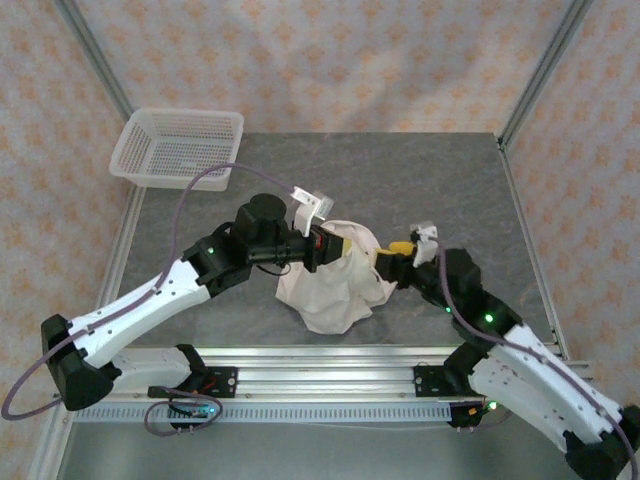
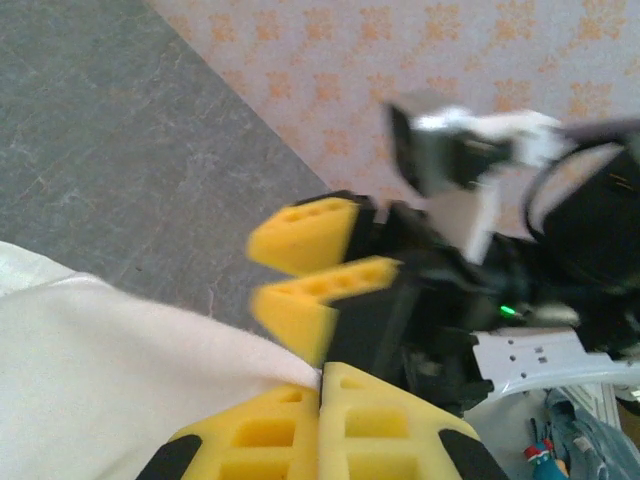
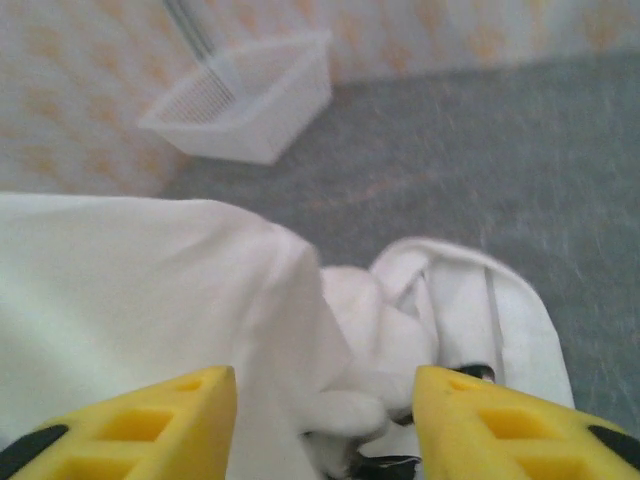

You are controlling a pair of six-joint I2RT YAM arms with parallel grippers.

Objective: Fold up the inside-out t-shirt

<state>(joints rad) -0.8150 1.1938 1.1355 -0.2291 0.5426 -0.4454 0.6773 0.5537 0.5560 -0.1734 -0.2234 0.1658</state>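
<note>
The inside-out t-shirt (image 1: 335, 285) hangs in a cream-white bunch from my left gripper, over the middle of the table. My left gripper (image 1: 335, 243) is at the shirt's upper edge, shut on a pinch of the cloth; in the left wrist view its jaws (image 2: 320, 390) meet with the shirt (image 2: 120, 370) caught between them. My right gripper (image 1: 392, 258) is at the shirt's right edge, facing the left one. Its fingers (image 3: 170, 415) stand apart, open, with folds of the t-shirt (image 3: 200, 280) bulging between them. The right gripper's yellow fingers (image 2: 310, 265) also show close by in the left wrist view.
A white mesh basket (image 1: 180, 148) sits at the table's back left corner, also in the right wrist view (image 3: 250, 95). Grey tabletop (image 1: 420, 180) stretches behind the shirt. Metal frame posts rise at the back corners.
</note>
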